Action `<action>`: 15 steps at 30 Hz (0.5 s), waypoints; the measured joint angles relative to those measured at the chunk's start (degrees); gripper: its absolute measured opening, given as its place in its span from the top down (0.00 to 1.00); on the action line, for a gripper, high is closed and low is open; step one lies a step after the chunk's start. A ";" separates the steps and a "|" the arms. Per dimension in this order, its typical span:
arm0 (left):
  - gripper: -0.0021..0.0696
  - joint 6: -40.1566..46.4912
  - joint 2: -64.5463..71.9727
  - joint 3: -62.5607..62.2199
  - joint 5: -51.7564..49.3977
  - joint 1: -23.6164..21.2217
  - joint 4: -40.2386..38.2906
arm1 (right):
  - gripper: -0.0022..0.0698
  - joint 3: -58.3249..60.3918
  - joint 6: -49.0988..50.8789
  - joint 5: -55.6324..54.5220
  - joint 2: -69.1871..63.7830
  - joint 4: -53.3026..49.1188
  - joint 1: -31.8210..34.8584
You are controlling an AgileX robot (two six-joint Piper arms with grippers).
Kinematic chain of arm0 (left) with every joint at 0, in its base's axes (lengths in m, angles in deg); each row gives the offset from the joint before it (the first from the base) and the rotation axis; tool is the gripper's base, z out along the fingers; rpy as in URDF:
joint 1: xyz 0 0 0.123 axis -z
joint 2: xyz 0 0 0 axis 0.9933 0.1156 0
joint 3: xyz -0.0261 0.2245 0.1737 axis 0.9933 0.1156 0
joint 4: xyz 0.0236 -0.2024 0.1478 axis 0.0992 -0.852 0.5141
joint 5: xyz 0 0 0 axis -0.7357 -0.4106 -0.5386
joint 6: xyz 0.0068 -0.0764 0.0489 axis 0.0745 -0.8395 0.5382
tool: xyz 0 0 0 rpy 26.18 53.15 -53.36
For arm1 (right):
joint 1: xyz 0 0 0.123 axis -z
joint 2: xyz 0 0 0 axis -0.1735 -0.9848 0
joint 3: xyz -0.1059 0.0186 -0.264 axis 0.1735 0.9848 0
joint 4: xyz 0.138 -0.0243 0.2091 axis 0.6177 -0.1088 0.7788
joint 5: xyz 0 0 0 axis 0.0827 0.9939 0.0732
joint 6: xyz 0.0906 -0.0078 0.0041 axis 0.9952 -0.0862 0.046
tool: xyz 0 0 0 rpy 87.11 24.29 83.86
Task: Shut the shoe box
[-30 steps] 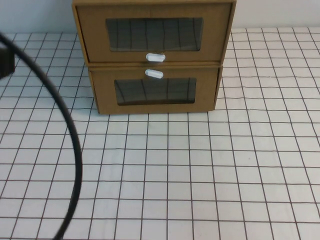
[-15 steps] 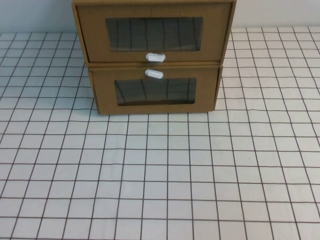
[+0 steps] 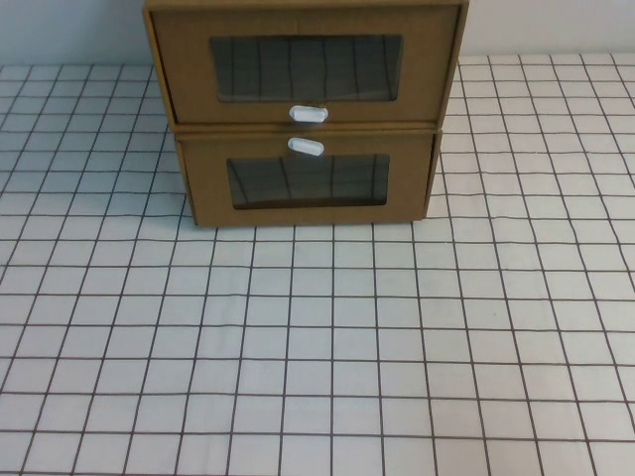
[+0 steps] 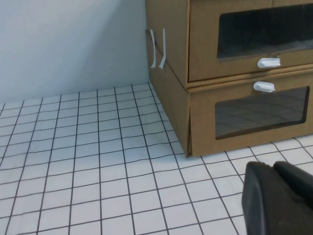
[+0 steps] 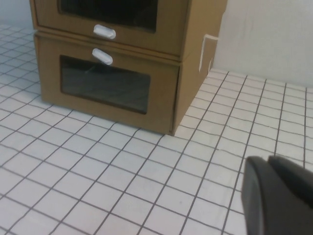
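Observation:
The shoe box (image 3: 187, 71) is the upper of two stacked brown cardboard drawers at the table's far middle. Its clear window sits above its small white tab handle (image 3: 309, 113). Its front looks level with its outer shell. It also shows in the left wrist view (image 4: 204, 44) and the right wrist view (image 5: 168, 27). My left gripper (image 4: 272, 170) is shut and empty, low over the table to the front left of the boxes. My right gripper (image 5: 268, 162) is shut and empty, to the front right of them. Neither gripper shows in the high view.
The like lower drawer (image 3: 206, 183) carries the shoe box, with its white handle (image 3: 306, 147) above its window. A white gridded tabletop (image 3: 317, 337) spreads in front and to both sides. A pale wall (image 4: 73, 44) stands behind the boxes.
A black cable and part of the left arm that crossed the left of the high view one second ago have gone out of it. The boxes have not moved.

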 joint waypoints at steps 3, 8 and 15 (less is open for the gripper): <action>0.98 -0.22 0.00 0.13 0.73 0.00 0.23 | 0.99 0.00 0.00 -0.72 0.00 0.11 0.00; 0.98 -0.35 0.00 0.22 0.96 0.00 0.31 | 0.99 0.00 0.00 -0.92 0.00 0.63 0.00; 0.98 -0.47 0.00 0.22 0.96 0.00 0.34 | 0.99 0.00 0.00 -0.92 0.00 1.02 0.00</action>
